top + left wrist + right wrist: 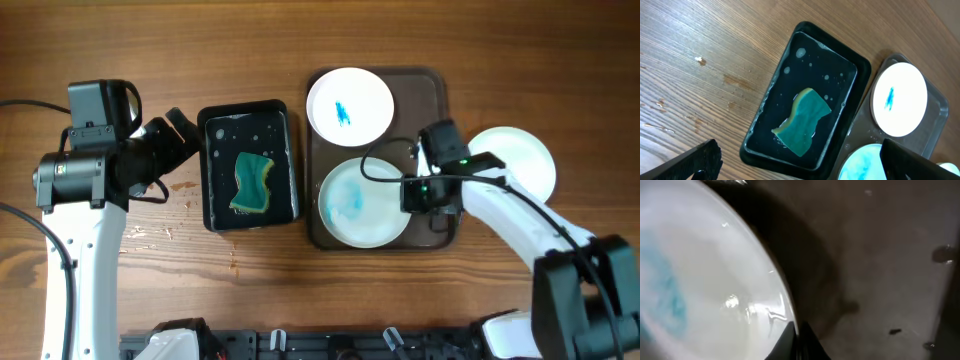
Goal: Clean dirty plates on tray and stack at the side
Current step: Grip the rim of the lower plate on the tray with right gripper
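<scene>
The dark tray [437, 90] holds two plates. The far plate [349, 104] has a small teal smear; it also shows in the left wrist view [900, 99]. The near plate [362, 203] is wet with pale teal smears. My right gripper [412, 193] is shut on the near plate's right rim [795, 330], one finger above and one below. A clean white plate [522, 155] lies on the table right of the tray, partly hidden by the right arm. My left gripper [178, 130] is open and empty, left of the black basin [248, 165].
The black basin [810, 95] holds water and a green-and-yellow sponge [250, 182], also seen in the left wrist view [802, 122]. Water drops spot the wooden table [150, 235] left of the basin.
</scene>
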